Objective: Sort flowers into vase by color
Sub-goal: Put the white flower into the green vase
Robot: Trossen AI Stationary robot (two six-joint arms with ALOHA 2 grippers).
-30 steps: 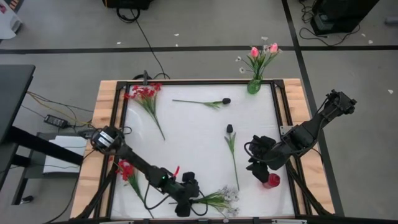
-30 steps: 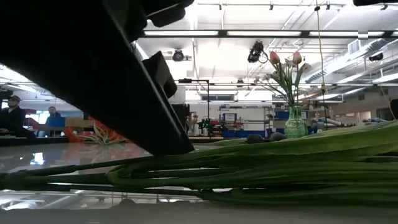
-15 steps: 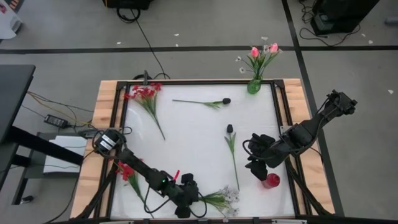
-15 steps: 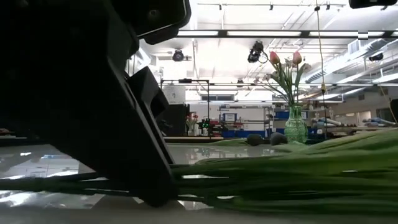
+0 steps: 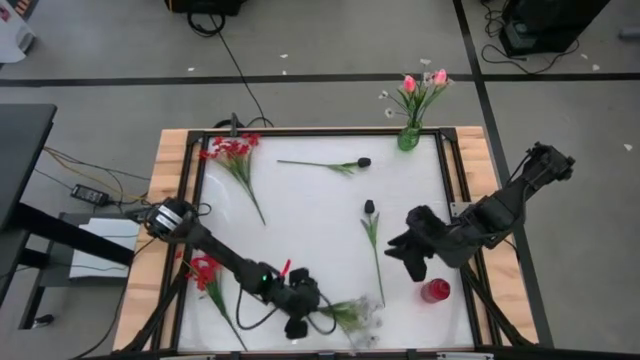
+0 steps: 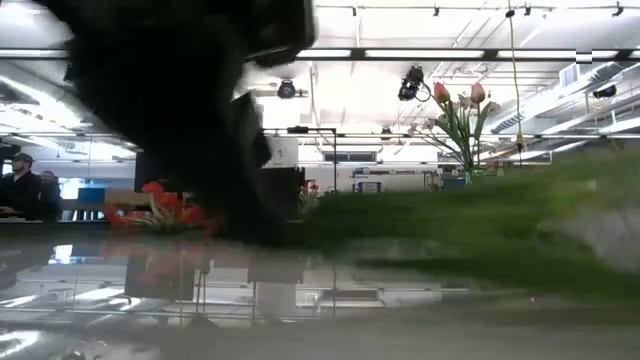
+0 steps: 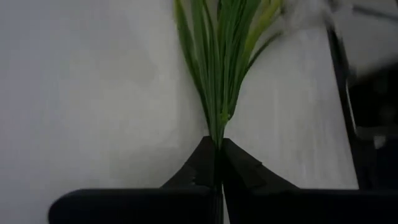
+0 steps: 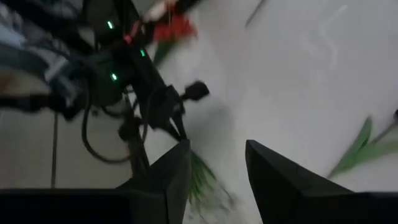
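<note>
A white spray (image 5: 362, 318) with a bunch of green stems (image 7: 214, 68) lies near the table's front edge; my left gripper (image 5: 300, 320) is shut on its stem end. It shows as a green blur (image 6: 450, 215) in the low view. My right gripper (image 5: 410, 262) hovers open and holds nothing, just beyond a small red vase (image 5: 435, 291) at the near right. A green vase (image 5: 408, 138) with pink tulips (image 5: 424, 80) stands at the far edge. Two red clusters (image 5: 232, 152) (image 5: 205, 272) lie at the left. Two dark-budded stems (image 5: 345, 164) (image 5: 372, 235) lie mid-table. My left gripper pinches the spray's bundled stems at their cut end (image 7: 217, 132) between its two fingertips (image 7: 200, 163). The fingers come from the table's left and point along the stems. The stems fan out ahead of the fingers. In the low view the stem end is raised off the table.
A dark frame (image 5: 300, 131) on wooden rails (image 5: 165, 180) borders the white tabletop. Cables and a power brick (image 5: 90, 192) lie on the floor at the left. Bare white surface lies between the flowers in the table's middle.
My left gripper has shut on the white spray's stem end and has moved slightly sideways; the spray now blurs with motion. My right gripper has drawn away from the red vase, toward the table's far edge and slightly left.
</note>
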